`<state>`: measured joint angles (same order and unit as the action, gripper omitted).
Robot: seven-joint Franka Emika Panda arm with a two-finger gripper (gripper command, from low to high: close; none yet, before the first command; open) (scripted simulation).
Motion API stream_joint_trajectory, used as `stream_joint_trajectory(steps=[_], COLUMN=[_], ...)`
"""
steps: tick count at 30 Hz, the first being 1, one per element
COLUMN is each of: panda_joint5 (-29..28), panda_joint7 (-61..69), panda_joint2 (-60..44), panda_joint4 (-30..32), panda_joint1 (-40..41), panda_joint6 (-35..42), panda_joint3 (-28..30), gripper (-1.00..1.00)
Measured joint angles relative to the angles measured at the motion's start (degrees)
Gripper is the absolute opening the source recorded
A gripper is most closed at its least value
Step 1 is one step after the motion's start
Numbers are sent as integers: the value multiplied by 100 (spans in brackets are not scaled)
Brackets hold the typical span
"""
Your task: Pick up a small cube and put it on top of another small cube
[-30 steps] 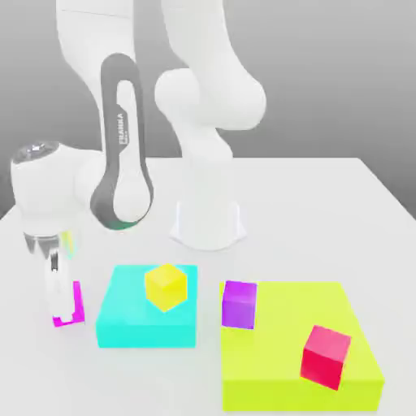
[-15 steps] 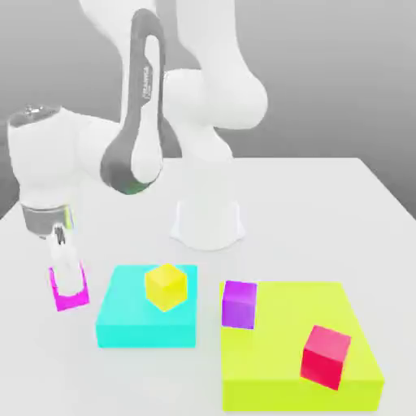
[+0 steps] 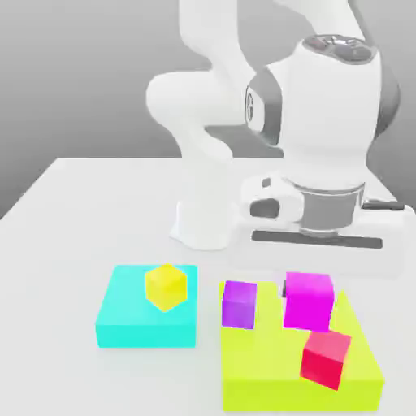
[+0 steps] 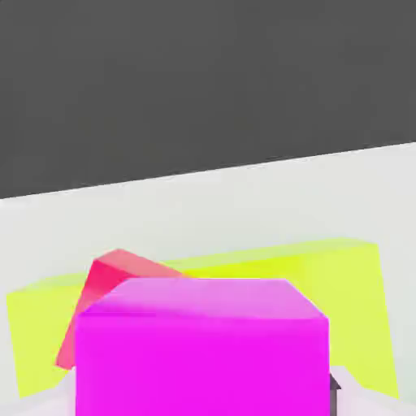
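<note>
We have the small magenta cube (image 3: 308, 300) up in the air, hanging right under the gripper (image 3: 313, 275), with the jaws pinched tight on it; the fingers themselves sit hidden behind the cube and the hand. In the hand view the magenta cube (image 4: 201, 348) looms large right in front of the camera.

It floats over the yellow-green slab (image 3: 276, 370), toward that slab's far edge, and we cannot tell whether it hangs clear of the slab's top face or just grazes it.

Just beside it, toward the exterior view's left, stands the violet cube (image 3: 240, 304), at the slab's far left corner. The two look close together, a narrow gap between them.

Nearer to us, and a touch toward the exterior view's right, sits the crimson cube (image 3: 327, 357), turned a little on the slab, near its right edge. In the hand view that crimson cube (image 4: 114, 280) peeks out from behind the magenta one, with the yellow-green slab (image 4: 349, 292) stretching beyond it.

Across on the exterior view's left lies the cyan slab (image 3: 134, 325), set apart from the yellow-green one by a strip of bare table. On top of it sits the yellow cube (image 3: 166, 286), near its middle.

Everything rests on the white table (image 3: 65, 244). Behind the slabs rises the arm's white base (image 3: 203, 223), and the big wrist housing crowds in above the held cube.
</note>
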<state>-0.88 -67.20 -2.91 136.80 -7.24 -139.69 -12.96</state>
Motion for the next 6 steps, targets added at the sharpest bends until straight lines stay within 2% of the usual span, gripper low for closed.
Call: stream_joint_trajectory(steps=[2, 3, 6], panda_joint5=[-128, -172, -172], panda_joint7=[-83, -114, -114], panda_joint2=[-347, -464, -464], panda_joint4=[60, 85, 85], panda_joint1=[71, 61, 61], panda_joint6=[-398, -535, -535], panda_joint3=[75, 91, 91], gripper=[-100, 100, 100])
